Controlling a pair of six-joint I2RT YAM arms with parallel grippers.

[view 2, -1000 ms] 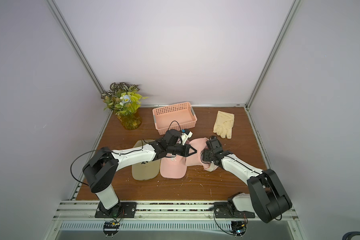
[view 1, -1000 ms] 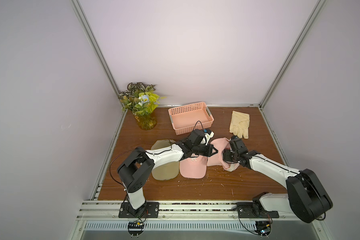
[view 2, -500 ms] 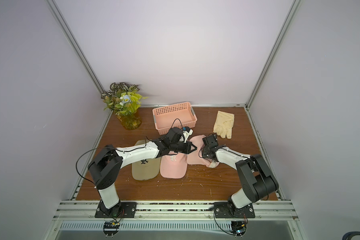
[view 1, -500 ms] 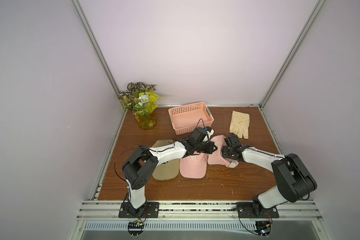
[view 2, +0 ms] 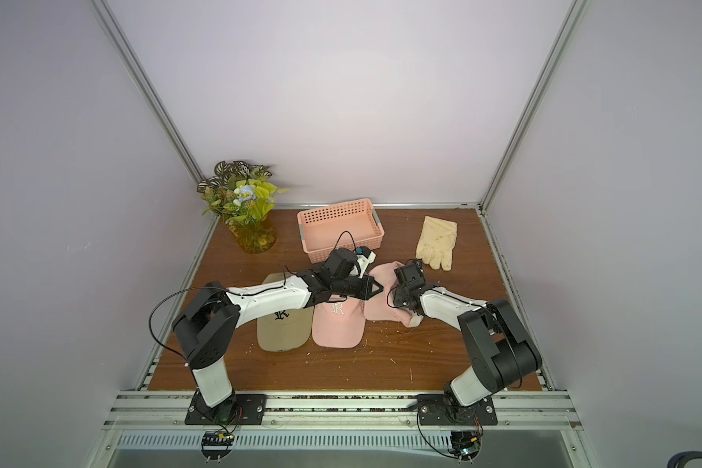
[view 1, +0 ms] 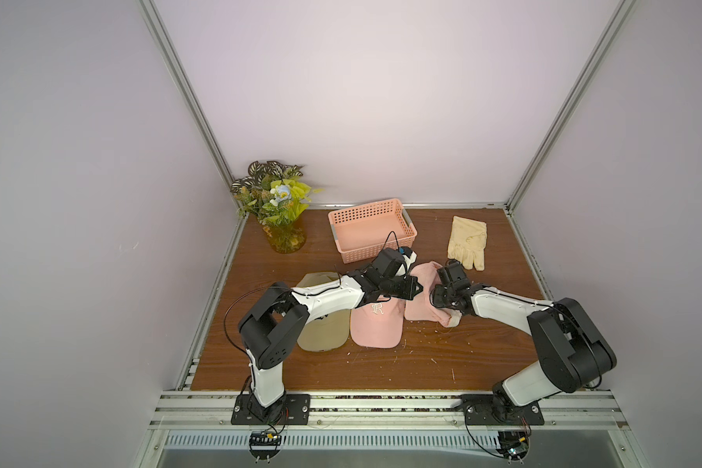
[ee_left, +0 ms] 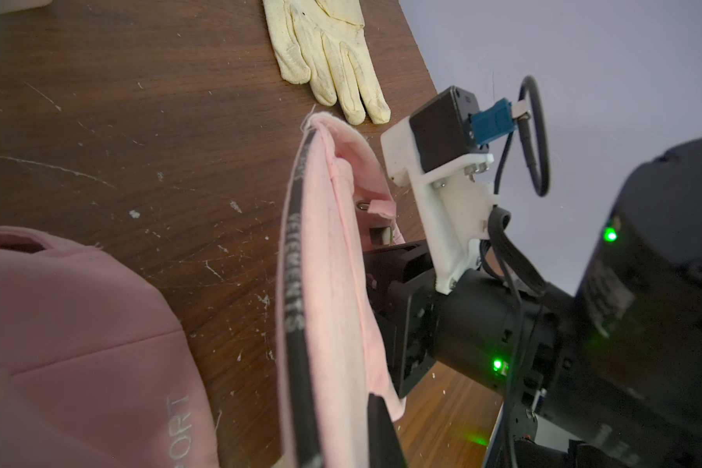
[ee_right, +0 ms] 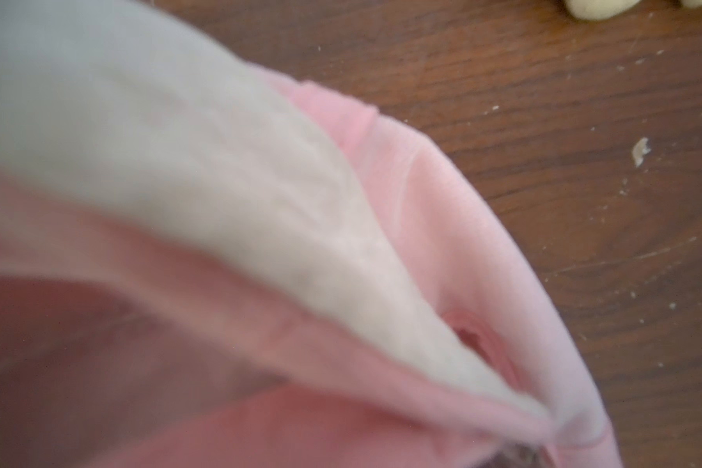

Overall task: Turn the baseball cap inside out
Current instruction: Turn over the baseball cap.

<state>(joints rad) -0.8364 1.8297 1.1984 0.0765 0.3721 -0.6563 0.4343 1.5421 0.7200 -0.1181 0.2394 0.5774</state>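
The pink baseball cap (view 1: pixel 420 308) (view 2: pixel 377 312) lies crumpled right of the table's middle, between my two grippers. My left gripper (view 1: pixel 416 289) (view 2: pixel 377 288) is shut on its left rim. In the left wrist view that rim, with a black printed band, runs up out of the left gripper (ee_left: pixel 341 449) as a raised fold of the cap (ee_left: pixel 333 283). My right gripper (view 1: pixel 436 302) (view 2: pixel 398 302) presses into the cap's right side, its fingers buried in the cloth. The right wrist view is filled with pink cap fabric (ee_right: pixel 442 227) and pale lining (ee_right: pixel 219 162), so its jaws are hidden.
A second pink cap (view 1: pixel 375 328) with a white letter lies just left of the held one, and a beige cap (view 1: pixel 325 332) lies further left under my left arm. A pink basket (view 1: pixel 371 233), a cream glove (view 1: pixel 467 243) and a flower vase (view 1: pixel 278 210) stand at the back.
My right gripper has moved away from the front edge and left, into the cap's side, closer to the left gripper. The left gripper has kept its hold and barely shifted.
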